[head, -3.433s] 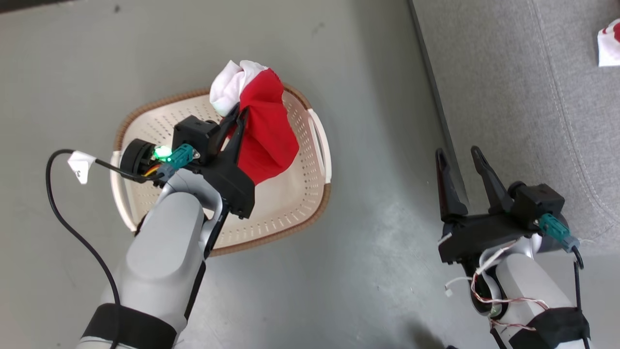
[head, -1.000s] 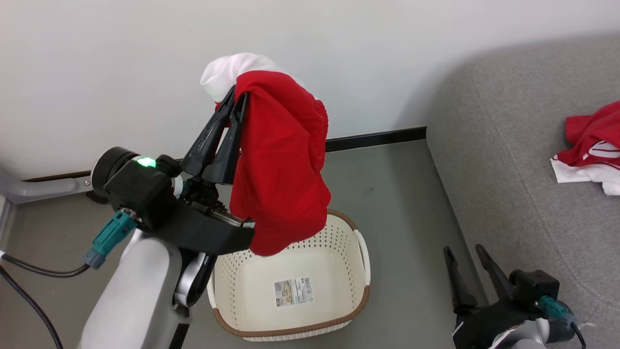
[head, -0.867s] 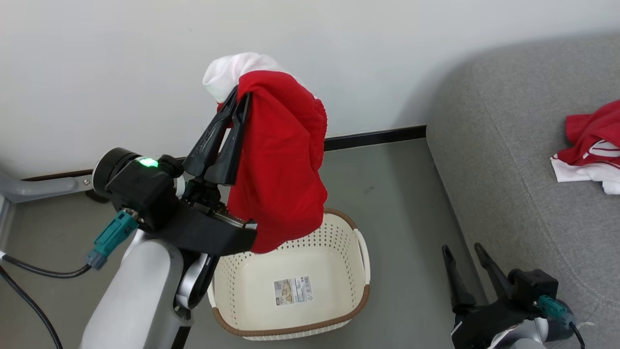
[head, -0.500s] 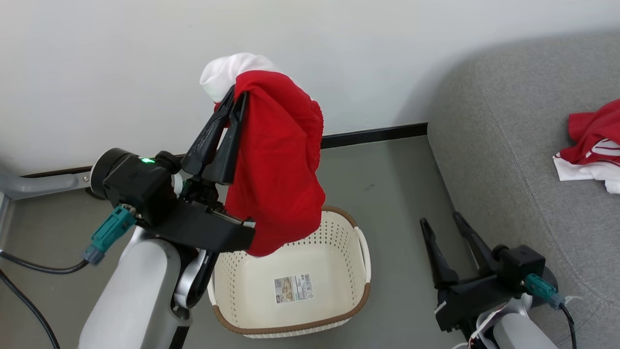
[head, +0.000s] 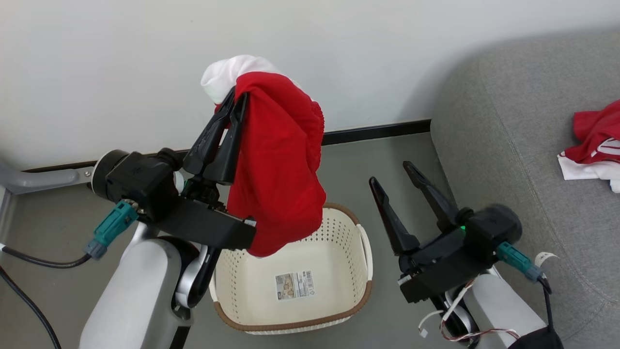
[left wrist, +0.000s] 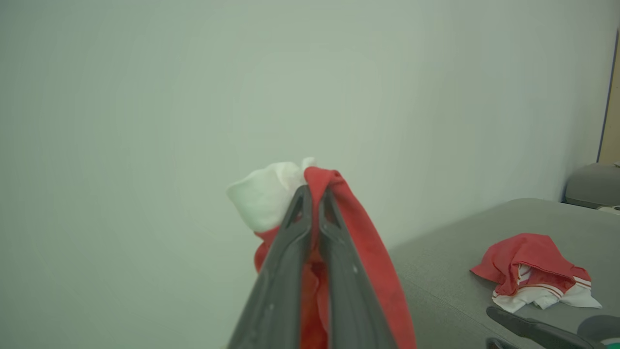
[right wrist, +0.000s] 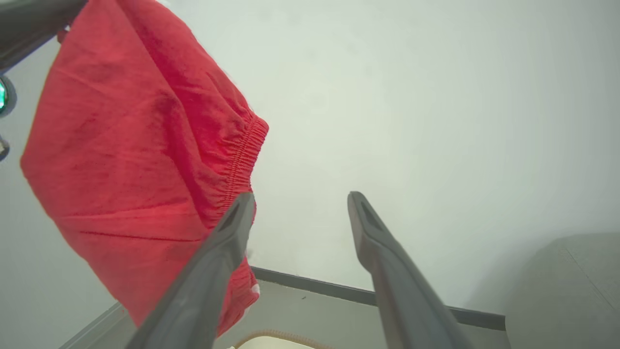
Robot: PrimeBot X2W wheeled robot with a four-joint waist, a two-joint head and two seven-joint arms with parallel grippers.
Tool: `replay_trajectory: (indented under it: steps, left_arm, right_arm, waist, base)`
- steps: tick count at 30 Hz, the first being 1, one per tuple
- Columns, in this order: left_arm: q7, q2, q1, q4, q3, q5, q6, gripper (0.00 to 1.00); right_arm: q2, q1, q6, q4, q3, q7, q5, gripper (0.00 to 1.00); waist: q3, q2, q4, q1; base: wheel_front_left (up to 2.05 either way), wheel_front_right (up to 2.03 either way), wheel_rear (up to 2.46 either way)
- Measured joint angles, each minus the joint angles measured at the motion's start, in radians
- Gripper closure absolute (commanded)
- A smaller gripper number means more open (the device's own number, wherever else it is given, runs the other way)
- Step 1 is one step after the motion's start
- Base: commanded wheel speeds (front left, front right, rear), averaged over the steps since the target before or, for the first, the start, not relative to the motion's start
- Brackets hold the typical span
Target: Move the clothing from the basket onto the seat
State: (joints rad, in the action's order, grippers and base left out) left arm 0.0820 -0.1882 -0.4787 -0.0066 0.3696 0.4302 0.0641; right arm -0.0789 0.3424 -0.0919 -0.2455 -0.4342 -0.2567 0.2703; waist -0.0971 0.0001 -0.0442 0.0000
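Red clothing [head: 281, 165] held aloft above the basket [head: 290, 324].
Left gripper [head: 236, 99] fingers pinched on the fabric; right gripper [head: 390, 173] fingers spread wide, holding nothing, beside the grey seat [head: 508, 145].

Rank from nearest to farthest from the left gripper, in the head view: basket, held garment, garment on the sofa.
1. Held garment, clamped in the left gripper.
2. Basket, below it.
3. Other garment, lying on the sofa, far right.

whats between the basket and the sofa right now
In the head view, bare grey floor runs between the basket and the sofa, with the open right gripper hovering over that strip.
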Motion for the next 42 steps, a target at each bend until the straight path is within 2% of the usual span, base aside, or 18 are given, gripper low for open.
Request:
replay_trajectory:
  steps: [15, 23, 42]
  left_arm:
    - [-0.014, 0.009, -0.001, 0.0, 0.01, 0.0, -0.003, 1.0]
    - [-0.019, 0.017, -0.002, 0.001, 0.027, 0.0, -0.002, 1.0]
    - [-0.025, 0.039, -0.006, -0.012, 0.072, -0.001, 0.006, 1.0]
  right_arm:
    - [0.008, 0.105, -0.022, 0.008, -0.145, 0.0, -0.01, 0.0]
    - [0.009, 0.145, -0.024, -0.049, -0.22, 0.009, -0.003, 0.0]
    - [0.009, 0.264, -0.021, -0.181, -0.372, 0.029, 0.12, 0.0]
  waist:
    - [-0.015, 0.0, 0.018, 0.0]
    - [-0.019, 0.0, 0.034, 0.0]
    - [-0.012, 0.0, 0.069, 0.0]
  base:
    - [0.0, 0.0, 0.0]
    - [0.0, 0.0, 0.0]
    - [0.0, 0.0, 0.0]
